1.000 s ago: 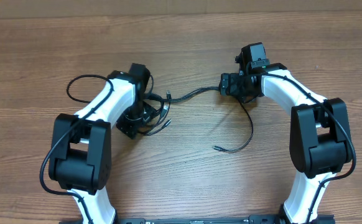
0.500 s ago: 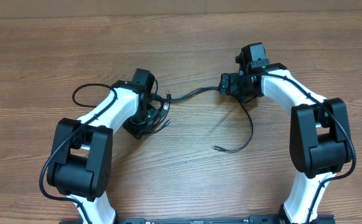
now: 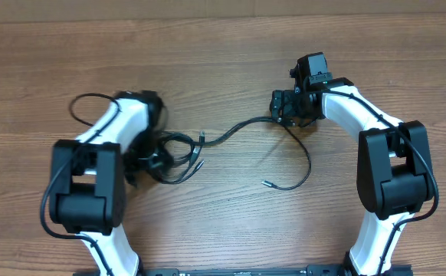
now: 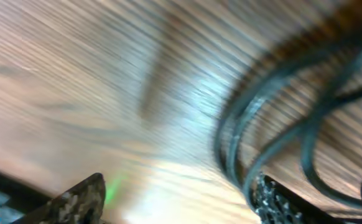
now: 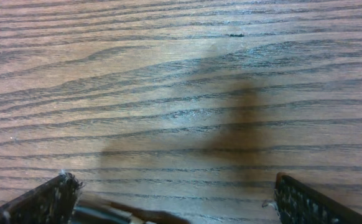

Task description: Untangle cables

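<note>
The cables (image 3: 178,156) are thin black cords, bunched in a tangle of loops left of centre. One strand (image 3: 234,128) runs from the bunch right to my right gripper (image 3: 278,106). Another curves down from there to a silver tip (image 3: 267,182). My left gripper (image 3: 152,159) sits at the tangle's left edge. The left wrist view is motion-blurred: the left gripper (image 4: 180,186) has its jaws apart over bare wood, with cable loops (image 4: 262,118) by its right finger (image 4: 274,200). The right gripper (image 5: 171,186) stands wide open, a cable plug (image 5: 116,215) lying by its left finger (image 5: 41,202).
A thicker black cord (image 3: 81,107) loops out from the left arm at the far left. The wooden table (image 3: 223,54) spreads behind both arms. The two arm bases stand at the near edge.
The left arm has swung left and toward the near edge, and the tangle has shifted left with it. The strand to the right gripper now lies longer. The right arm has not moved.
</note>
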